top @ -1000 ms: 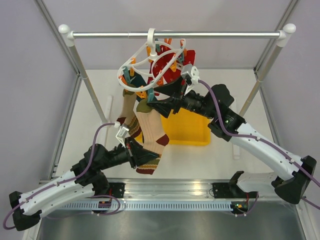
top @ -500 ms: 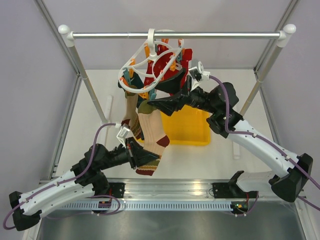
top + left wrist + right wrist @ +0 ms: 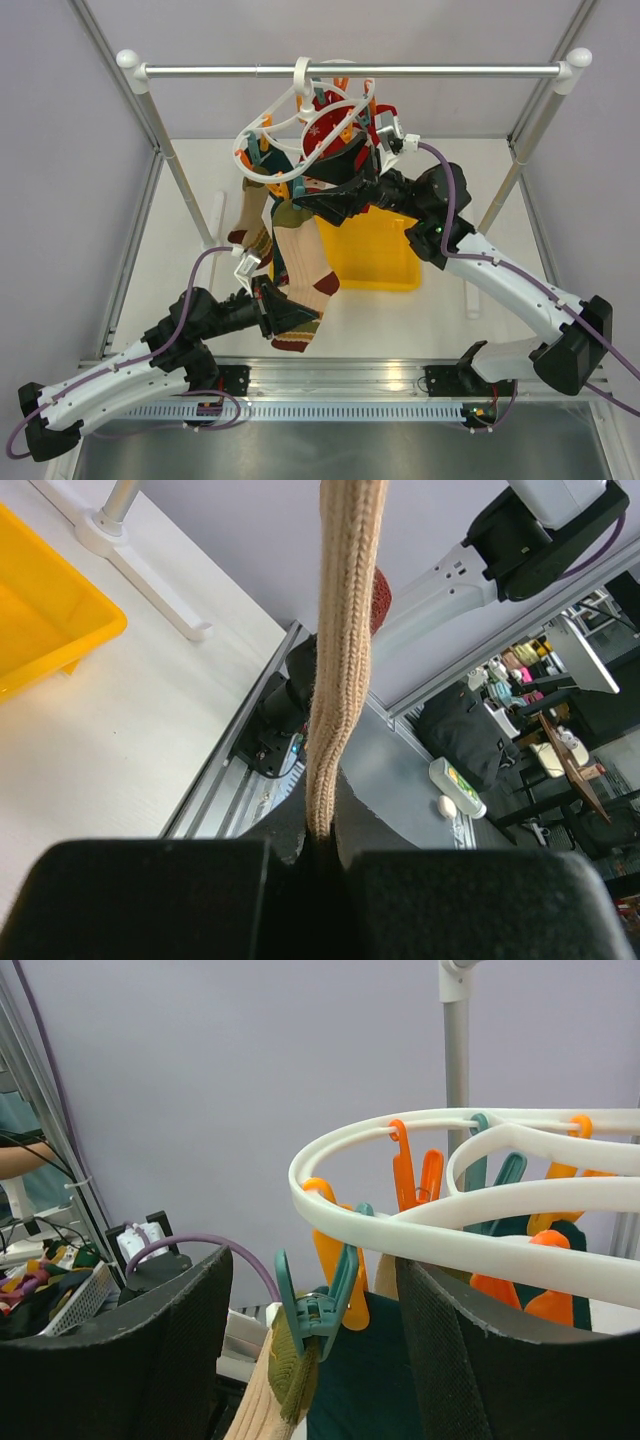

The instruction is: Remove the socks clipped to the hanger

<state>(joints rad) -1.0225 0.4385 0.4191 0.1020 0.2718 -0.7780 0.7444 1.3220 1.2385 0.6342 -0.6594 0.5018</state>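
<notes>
Left gripper (image 3: 285, 318): nearest item, at 6 o'clock of the top view. Jaws are pressed together on the lower end of the beige sock (image 3: 303, 260). The left wrist view shows the fabric pinched in the slit between the pads.

Beige sock: striped, runs up toward 12 o'clock from the left gripper to the hanger (image 3: 268, 132), among the other socks (image 3: 258, 215).

Bin (image 3: 388, 262): yellow, on the table at 2 o'clock from the left gripper, behind the socks.

Right gripper (image 3: 318, 180): at 6 o'clock of the hanger, just under its ring. Jaws are spread wide and grip nothing. In the right wrist view a teal peg (image 3: 315, 1295) hangs between the fingers, biting an olive sock (image 3: 290, 1370). Contact with the peg cannot be told.

Hanger: white ring with orange and teal pegs. Red, dark teal and beige socks are clipped below.

Rail (image 3: 420, 70): farthest item, at 12 o'clock, carrying the hanger's hook
</notes>
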